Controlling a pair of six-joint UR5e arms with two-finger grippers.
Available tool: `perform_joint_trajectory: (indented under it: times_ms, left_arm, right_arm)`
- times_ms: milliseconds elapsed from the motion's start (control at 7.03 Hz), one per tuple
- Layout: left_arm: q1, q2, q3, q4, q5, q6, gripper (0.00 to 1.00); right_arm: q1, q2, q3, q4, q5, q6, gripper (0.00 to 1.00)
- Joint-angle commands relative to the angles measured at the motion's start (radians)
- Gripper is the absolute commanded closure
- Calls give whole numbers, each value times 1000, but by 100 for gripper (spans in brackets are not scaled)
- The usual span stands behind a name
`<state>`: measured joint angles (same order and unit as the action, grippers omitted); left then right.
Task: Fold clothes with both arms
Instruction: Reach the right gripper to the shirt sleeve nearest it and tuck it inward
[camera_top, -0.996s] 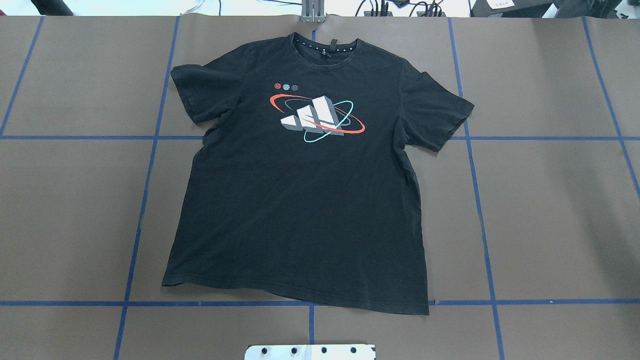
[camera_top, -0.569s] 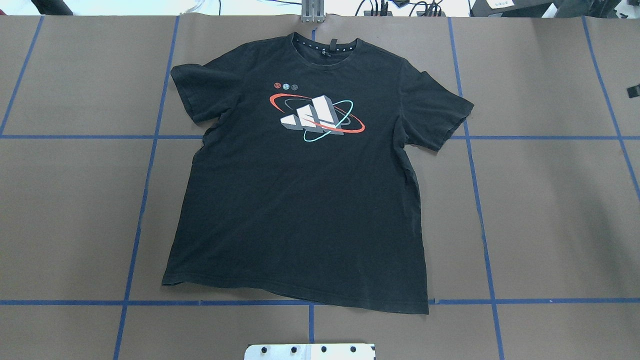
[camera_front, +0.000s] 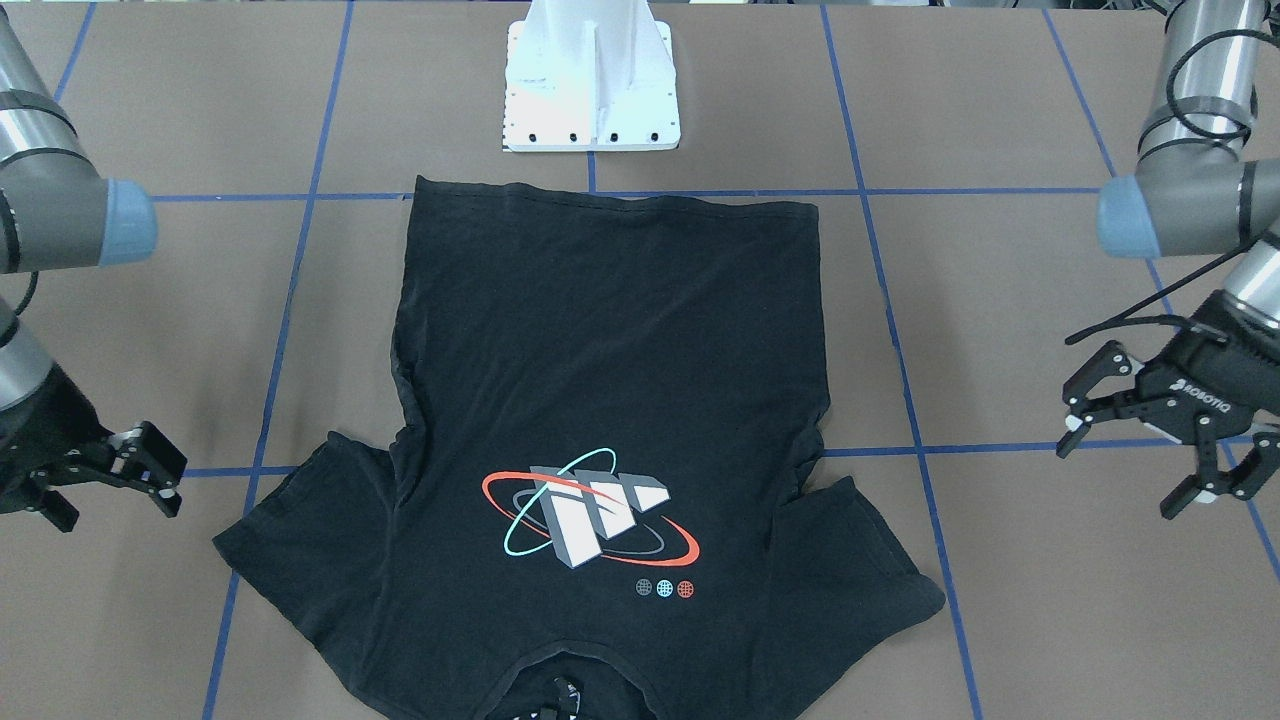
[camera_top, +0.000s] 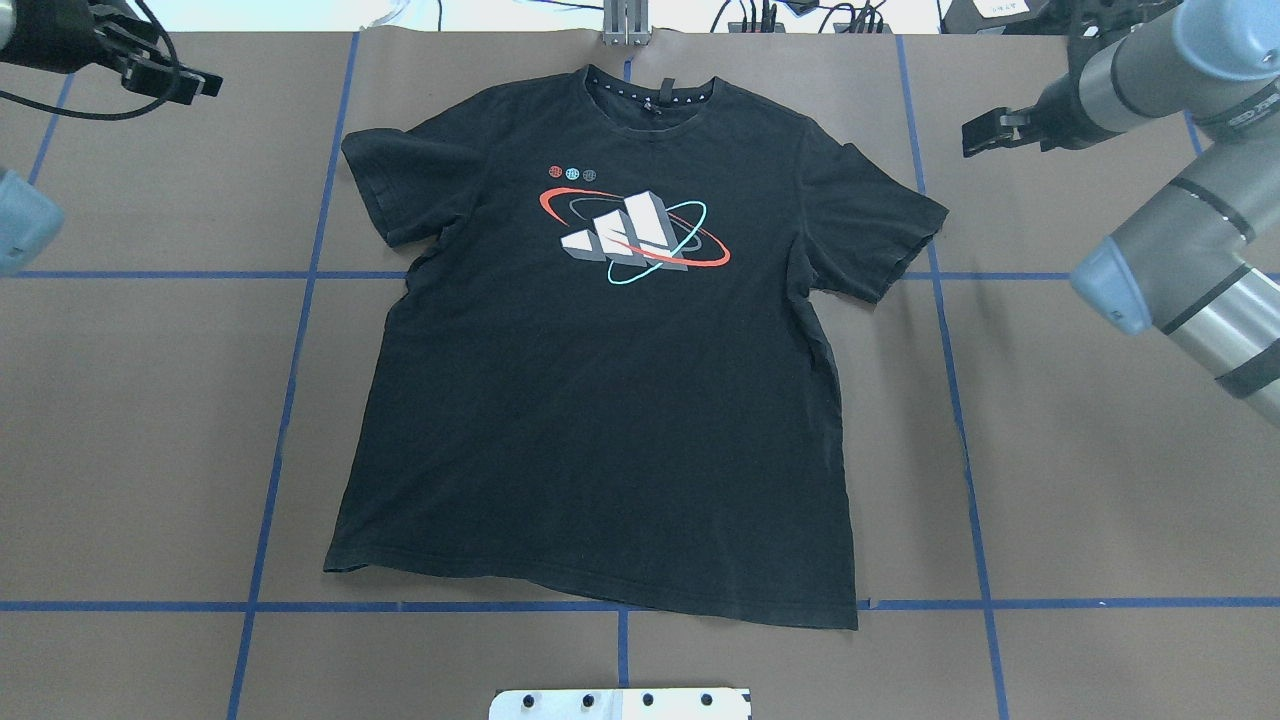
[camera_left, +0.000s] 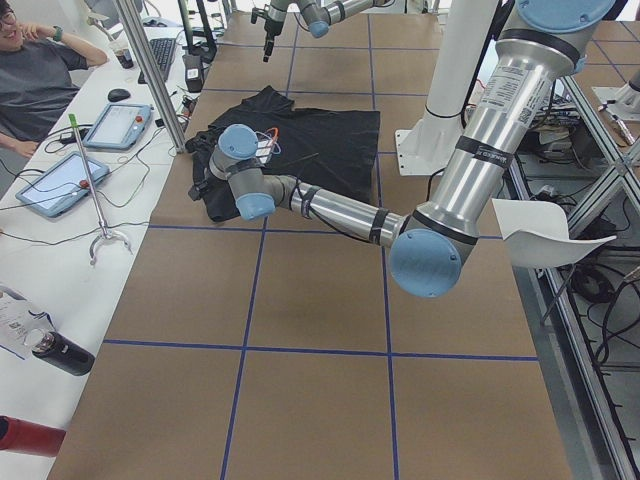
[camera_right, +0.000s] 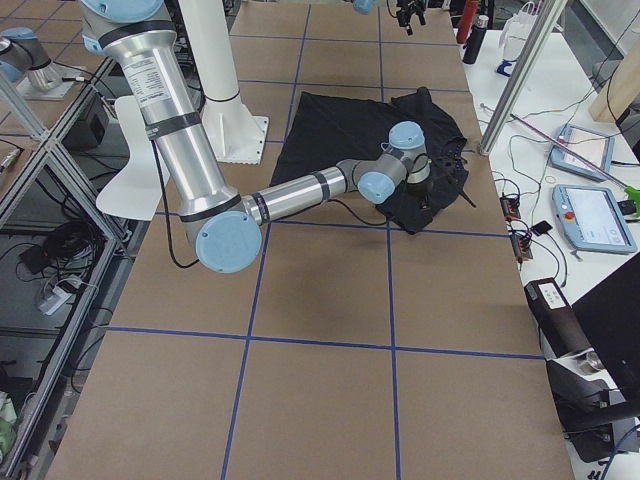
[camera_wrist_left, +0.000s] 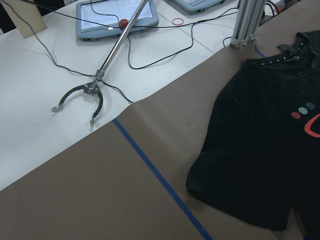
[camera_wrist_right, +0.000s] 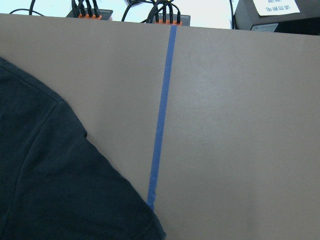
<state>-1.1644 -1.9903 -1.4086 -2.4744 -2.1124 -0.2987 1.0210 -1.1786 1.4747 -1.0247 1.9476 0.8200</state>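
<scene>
The left black two-finger gripper (camera_front: 1140, 450) has its jaws spread wide and holds nothing. The right black two-finger gripper (camera_front: 108, 490) is spread open too, with nothing in it. Both hang well apart from the black short-sleeved T-shirt (camera_top: 600, 420). In the overhead view, the left one is at 10 o'clock from it and the right one at 2 o'clock.

The brown table (camera_top: 1100, 450) has blue tape lines (camera_top: 290, 380). A white bench (camera_wrist_left: 45, 125) beside it holds flat tablets (camera_left: 60, 185) and a metal grabber stick (camera_wrist_left: 80, 97). A person (camera_left: 35, 80) sits there.

The T-shirt lies flat in the middle of the table, print up. Its long side runs from 12 to 6 o'clock, with the collar at 12 and the hem at 6 near the white robot base (camera_front: 592, 90).
</scene>
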Motion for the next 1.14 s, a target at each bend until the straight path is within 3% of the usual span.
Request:
perform_joint_trajectory:
  times_ms: [0, 284, 711, 853, 996]
  left_arm:
    - [31, -24, 42, -38, 65, -2, 0]
    - [35, -22, 45, -40, 66, -2, 0]
    - [37, -22, 48, -41, 65, -2, 0]
    - [37, -22, 48, -41, 65, -2, 0]
    - [37, -22, 48, -41, 65, 0, 0]
  right_arm:
    - [-74, 7, -126, 211, -81, 131, 1]
    - [-122, 8, -184, 233, -161, 133, 8]
    - [-140, 8, -224, 247, -180, 126, 26]
    - [-140, 10, -229, 245, -180, 126, 35]
    - [-140, 10, -229, 245, -179, 123, 50]
